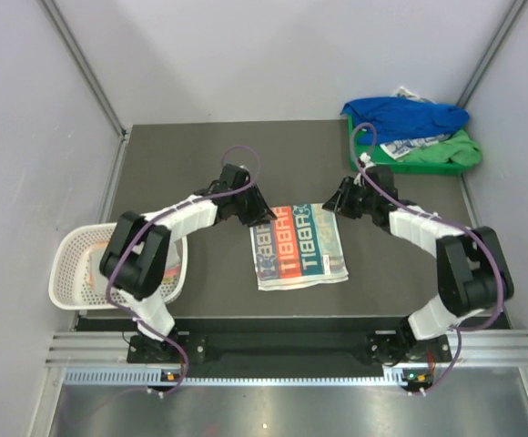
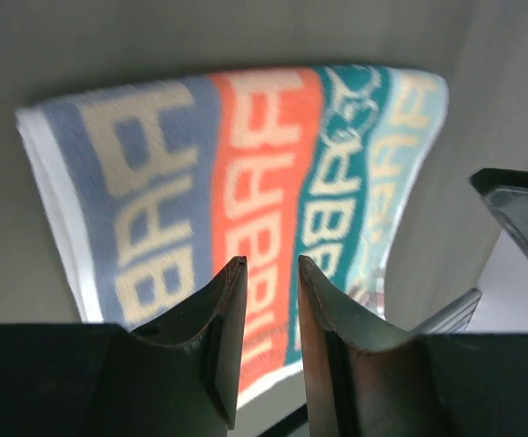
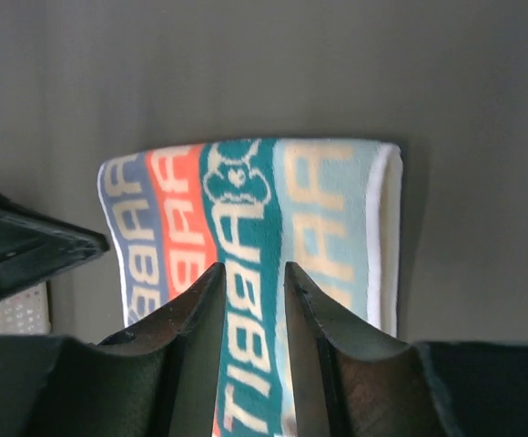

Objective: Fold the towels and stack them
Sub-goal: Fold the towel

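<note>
Lettered towel (image 1: 299, 248) lies folded flat at frame centre on the bench (image 1: 191, 155), soft, light and floppy, best pinched at its upper corners, left gripper (image 1: 264, 216) and right gripper (image 1: 333, 206) both parted, empty, just above them.

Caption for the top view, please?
Left gripper and right gripper hover open near the folded lettered towel; more towels heaped in green tray.

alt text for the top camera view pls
A folded lettered towel, striped grey, orange and teal, lies flat between the left gripper and right gripper. White basket at left; green tray holding a blue towel far right.
</note>
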{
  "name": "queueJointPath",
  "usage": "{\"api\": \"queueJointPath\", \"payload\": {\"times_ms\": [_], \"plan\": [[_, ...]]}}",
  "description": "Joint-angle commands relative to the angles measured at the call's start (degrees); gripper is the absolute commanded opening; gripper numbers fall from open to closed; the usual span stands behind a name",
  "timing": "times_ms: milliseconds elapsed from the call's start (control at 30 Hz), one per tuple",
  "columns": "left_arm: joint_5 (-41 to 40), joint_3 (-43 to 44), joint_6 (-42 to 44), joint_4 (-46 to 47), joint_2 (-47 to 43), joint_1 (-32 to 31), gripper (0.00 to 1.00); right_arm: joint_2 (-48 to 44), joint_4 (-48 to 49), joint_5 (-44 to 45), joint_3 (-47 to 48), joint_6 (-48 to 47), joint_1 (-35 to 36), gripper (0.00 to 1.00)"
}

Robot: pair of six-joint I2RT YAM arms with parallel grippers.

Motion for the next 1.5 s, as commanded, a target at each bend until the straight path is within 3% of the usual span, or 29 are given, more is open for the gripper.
{"api": "queueJointPath", "payload": {"times_ms": [0,200,433,1067,1300,1467], "plan": [[2.08,4.35,2.29,3.65,5.71,2.39,0.34,6.86,5.69,-2.9,6.44,0.87,0.62,0.32],[3.48,6.56,3.87,3.12,11.44,5.2,0.33,16.7,7.98,-4.84,10.49,1.75,0.71,0.3],[2.69,6.03,6.85,0.66,12.94,6.26,0.34,22.88,7.1,-0.36,10.85,-0.18,-1.22,0.24],[-1.08,17.37,13.45,-11.38,17.17,9.42,0.37,13.66,2.88,4.57,6.98,-3.61,-4.48,0.26],[-4.77,15.09,14.15,-12.44,13.04,9.42,0.48,9.44,-0.1,7.9,8.65,-7.03,-4.48,0.34],[-3.03,14.11,14.5,-11.47,13.29,9.42,0.53,11.8,-1.78,8.17,11.37,-9.67,-4.21,0.38]]}}
